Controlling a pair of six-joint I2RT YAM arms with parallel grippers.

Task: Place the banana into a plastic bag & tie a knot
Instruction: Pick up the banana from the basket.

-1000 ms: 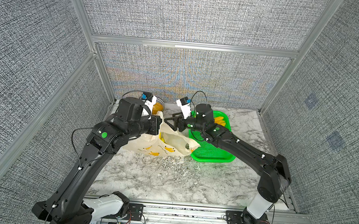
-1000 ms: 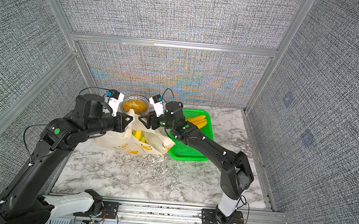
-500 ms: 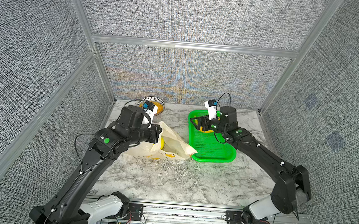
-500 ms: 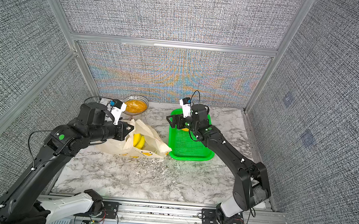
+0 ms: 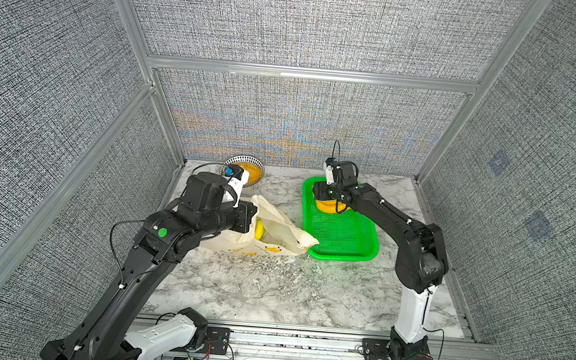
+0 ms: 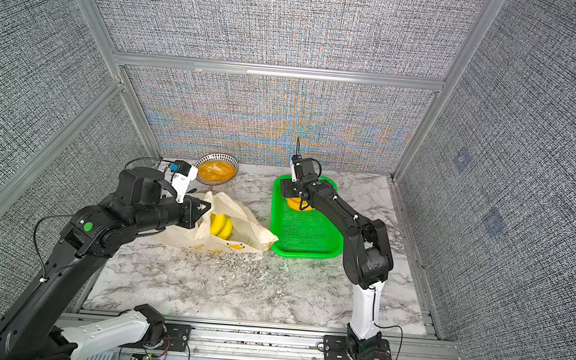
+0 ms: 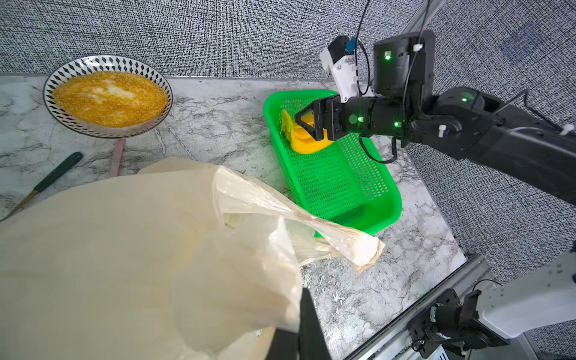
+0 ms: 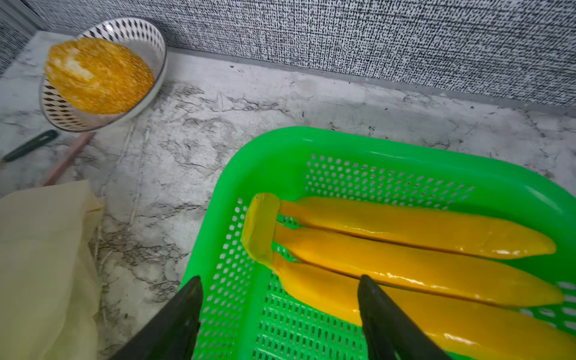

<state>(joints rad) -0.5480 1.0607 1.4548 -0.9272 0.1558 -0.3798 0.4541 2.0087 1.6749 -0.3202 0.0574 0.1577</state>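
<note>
The cream plastic bag point(image 6: 241, 216) lies on the marble with its mouth lifted open, and a yellow banana bunch point(image 6: 221, 225) rests inside it. My left gripper point(image 6: 205, 207) is shut on the bag's upper edge point(image 7: 290, 311). A second banana bunch point(image 8: 405, 243) lies in the green tray point(image 8: 280, 149). My right gripper point(image 8: 279, 280) hangs open just above that bunch near its stem end, one finger point(image 8: 374, 299) over a banana, and holds nothing. In a top view the right gripper point(image 5: 317, 193) is over the tray's far end. No knot is in view.
A patterned bowl of orange grain point(image 6: 217, 170) stands at the back left, near the wall. A green-handled utensil point(image 7: 57, 171) and a pink one point(image 7: 117, 156) lie beside it, partly under the bag. Fabric walls close in the table's back and sides.
My right gripper has left the bag's mouth and swung right to the far end of the green tray. The left arm still holds the bag, now slightly lower.
</note>
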